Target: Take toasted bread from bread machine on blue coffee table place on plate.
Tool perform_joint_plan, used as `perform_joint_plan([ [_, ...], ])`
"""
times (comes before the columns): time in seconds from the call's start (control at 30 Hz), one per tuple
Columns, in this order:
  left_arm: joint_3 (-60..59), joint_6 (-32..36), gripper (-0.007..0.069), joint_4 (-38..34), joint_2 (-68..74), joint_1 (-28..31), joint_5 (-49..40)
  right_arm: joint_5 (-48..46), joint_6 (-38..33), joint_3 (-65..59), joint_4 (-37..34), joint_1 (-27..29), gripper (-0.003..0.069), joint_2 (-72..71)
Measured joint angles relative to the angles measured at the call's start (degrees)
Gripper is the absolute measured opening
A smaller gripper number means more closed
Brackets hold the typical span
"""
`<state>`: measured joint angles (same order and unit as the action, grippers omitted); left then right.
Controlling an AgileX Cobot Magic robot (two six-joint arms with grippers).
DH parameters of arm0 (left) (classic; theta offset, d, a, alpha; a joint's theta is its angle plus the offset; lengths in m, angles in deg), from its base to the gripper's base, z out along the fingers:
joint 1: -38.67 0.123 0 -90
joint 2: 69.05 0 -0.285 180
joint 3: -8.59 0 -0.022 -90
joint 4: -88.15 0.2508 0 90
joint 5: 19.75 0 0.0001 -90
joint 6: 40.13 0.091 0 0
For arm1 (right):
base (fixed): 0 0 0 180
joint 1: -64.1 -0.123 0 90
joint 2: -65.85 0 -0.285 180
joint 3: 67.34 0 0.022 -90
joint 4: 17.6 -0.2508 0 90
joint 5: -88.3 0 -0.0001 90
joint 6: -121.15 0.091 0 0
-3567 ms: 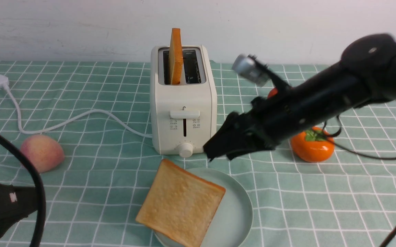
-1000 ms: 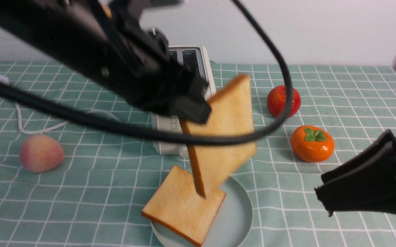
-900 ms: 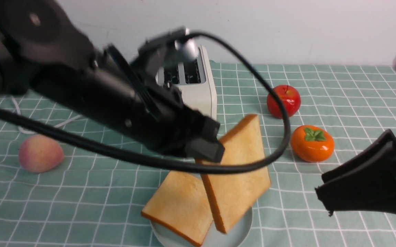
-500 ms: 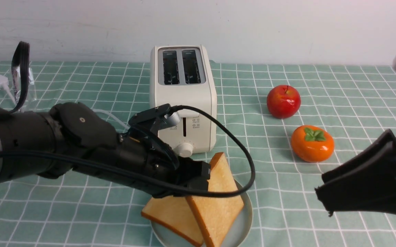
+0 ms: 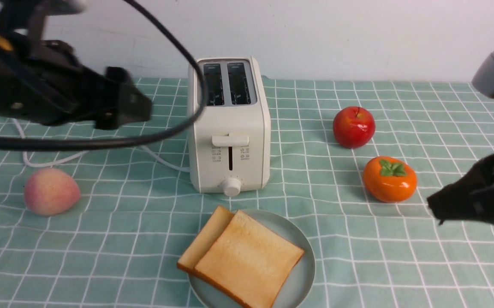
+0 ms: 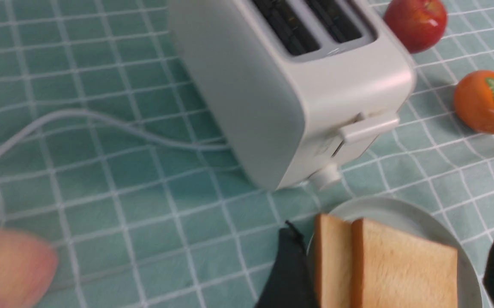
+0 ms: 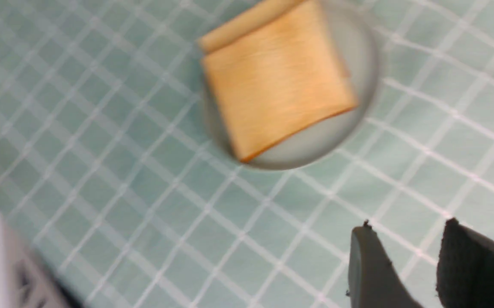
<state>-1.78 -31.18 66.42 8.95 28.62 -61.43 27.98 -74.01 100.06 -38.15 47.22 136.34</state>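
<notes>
Two slices of toasted bread lie flat on the plate [image 5: 303,267], the upper slice [image 5: 249,256] overlapping the lower one [image 5: 206,239]. The bread machine [image 5: 229,128] stands behind the plate on the blue coffee table [image 5: 358,256], both slots empty. My left gripper [image 5: 138,107] hangs raised at the left, clear of the toast. In the left wrist view the left gripper [image 6: 396,226] is open wide above the toast [image 6: 401,265] and holds nothing. My right gripper [image 5: 437,209] hovers at the right, open and empty. In the right wrist view the right gripper [image 7: 407,224] is apart from the toast [image 7: 277,81].
A peach [image 5: 51,191] lies at the left. A red apple [image 5: 353,126] and an orange persimmon [image 5: 389,179] sit to the right of the toaster. The white power cord [image 5: 80,152] runs left from the toaster. A wall closes the far edge.
The left gripper lowered the second slice onto the plate, opened and let go. It then lifted away to the upper left. The slice now lies flat on the first one. The right gripper rose and drew away to the right.
</notes>
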Motion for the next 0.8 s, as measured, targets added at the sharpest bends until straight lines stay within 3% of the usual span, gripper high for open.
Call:
perform_joint_plan([
  [0.03,0.00,-2.39,0.0489,0.46,-1.52,1.54,-2.47,1.52,2.74,-0.01,3.68,0.06,0.0239,0.46],
  [0.07,-0.76,-5.66,0.0388,0.52,-3.90,4.35,-4.90,4.56,8.44,-0.06,11.04,0.66,0.0239,1.45],
  [0.13,-2.77,-7.61,0.0234,0.09,-6.71,6.55,-5.78,9.05,15.51,-0.39,18.90,2.38,0.0239,2.50],
  [0.27,-8.69,-7.62,-0.0011,-1.75,-13.30,7.13,-6.88,17.88,22.82,-4.38,25.73,6.37,0.0204,2.82],
  [0.47,-19.92,-8.95,-0.0014,-2.59,-22.82,3.01,-7.86,28.19,24.57,-20.01,24.30,8.04,-0.0012,-4.96],
  [0.6,-26.90,-11.91,-0.0014,-1.38,-28.76,-0.41,-9.70,32.90,24.85,-30.82,23.96,8.04,-0.0019,-13.85],
  [0.8,-33.41,-18.61,-0.0014,-1.14,-43.14,-0.96,-11.66,41.74,26.65,-45.29,21.51,8.04,-0.0019,-33.16],
])
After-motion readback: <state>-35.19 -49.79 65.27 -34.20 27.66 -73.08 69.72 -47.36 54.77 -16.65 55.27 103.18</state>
